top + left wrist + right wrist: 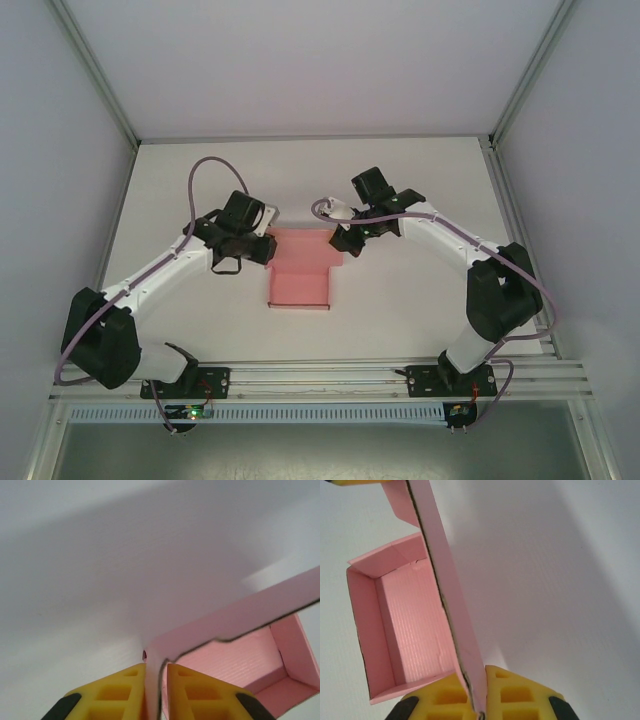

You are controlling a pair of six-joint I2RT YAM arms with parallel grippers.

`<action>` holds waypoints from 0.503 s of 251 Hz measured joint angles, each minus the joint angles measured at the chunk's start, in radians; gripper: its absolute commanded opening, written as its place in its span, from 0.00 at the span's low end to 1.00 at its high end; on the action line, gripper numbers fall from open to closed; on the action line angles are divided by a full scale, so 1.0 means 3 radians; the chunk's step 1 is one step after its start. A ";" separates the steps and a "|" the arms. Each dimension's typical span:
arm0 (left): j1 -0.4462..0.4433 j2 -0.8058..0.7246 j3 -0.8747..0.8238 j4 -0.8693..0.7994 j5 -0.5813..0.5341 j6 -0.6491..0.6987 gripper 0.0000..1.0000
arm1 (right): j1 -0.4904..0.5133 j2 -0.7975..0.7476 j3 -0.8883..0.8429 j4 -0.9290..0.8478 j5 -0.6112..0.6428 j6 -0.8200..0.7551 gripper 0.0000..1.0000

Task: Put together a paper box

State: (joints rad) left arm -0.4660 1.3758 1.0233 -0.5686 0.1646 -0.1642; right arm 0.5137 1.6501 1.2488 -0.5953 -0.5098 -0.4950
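The yellow fingers (117, 692) of the left gripper (156, 690) are closing on a thin pink edge, the left end of the wide far panel of the paper box (240, 655). The pads (520, 695) of the right gripper (480, 700) pinch the same panel at its right end, and the sheet stands on edge between them. From above, the box lies on the white table (420, 300) at mid-width, between the two grippers, its narrower part reaching toward the near side.

As I judge it, the work is well along: the tray is formed, with floor and side walls upright. The wide panel, probably the lid, is not yet folded down and tucked. The tray holds nothing.
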 measured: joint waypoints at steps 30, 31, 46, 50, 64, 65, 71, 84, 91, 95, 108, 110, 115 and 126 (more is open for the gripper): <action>-0.0046 0.0042 0.0164 0.0006 -0.0193 -0.0140 0.12 | 0.0069 -0.0048 -0.0003 0.0134 0.0347 0.0276 0.00; -0.0048 0.0043 0.0169 0.0006 -0.0196 -0.0145 0.12 | 0.0072 -0.0051 -0.0001 0.0141 0.0361 0.0282 0.00; -0.0067 0.0111 0.0245 0.0041 -0.0275 -0.0289 0.11 | 0.0118 -0.0118 -0.0014 0.0282 0.0642 0.0514 0.00; -0.0075 0.0132 0.0270 0.0055 -0.0289 -0.0327 0.11 | 0.0132 -0.0139 -0.0025 0.0331 0.0704 0.0558 0.00; -0.0102 0.0226 0.0347 0.0125 -0.0371 -0.0450 0.10 | 0.0178 -0.0235 -0.0100 0.0533 0.1005 0.0791 0.00; -0.0106 0.0235 0.0356 0.0134 -0.0383 -0.0462 0.10 | 0.0181 -0.0242 -0.0108 0.0547 0.1020 0.0802 0.00; -0.0125 0.0280 0.0388 0.0173 -0.0429 -0.0509 0.11 | 0.0197 -0.0280 -0.0146 0.0614 0.1127 0.0886 0.00; -0.0161 0.0354 0.0445 0.0235 -0.0510 -0.0567 0.12 | 0.0224 -0.0361 -0.0251 0.0782 0.1324 0.1047 0.00; -0.0179 0.0394 0.0477 0.0251 -0.0552 -0.0596 0.12 | 0.0237 -0.0394 -0.0304 0.0858 0.1396 0.1119 0.00; -0.0189 0.0412 0.0492 0.0254 -0.0567 -0.0601 0.13 | 0.0239 -0.0403 -0.0324 0.0890 0.1424 0.1147 0.00; -0.0212 0.0472 0.0557 0.0253 -0.0631 -0.0608 0.18 | 0.0239 -0.0408 -0.0374 0.0983 0.1486 0.1223 0.00; -0.0212 0.0478 0.0563 0.0252 -0.0635 -0.0604 0.18 | 0.0239 -0.0408 -0.0378 0.0993 0.1494 0.1228 0.00; -0.0215 0.0497 0.0586 0.0251 -0.0662 -0.0601 0.21 | 0.0239 -0.0404 -0.0387 0.1015 0.1499 0.1239 0.00; -0.0217 0.0530 0.0629 0.0252 -0.0710 -0.0576 0.28 | 0.0239 -0.0402 -0.0402 0.1053 0.1512 0.1259 0.00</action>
State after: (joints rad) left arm -0.5312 1.5349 1.2121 -0.4931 -0.0483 -0.3370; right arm 0.5854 1.5295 1.1282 -0.2794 -0.0563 -0.1173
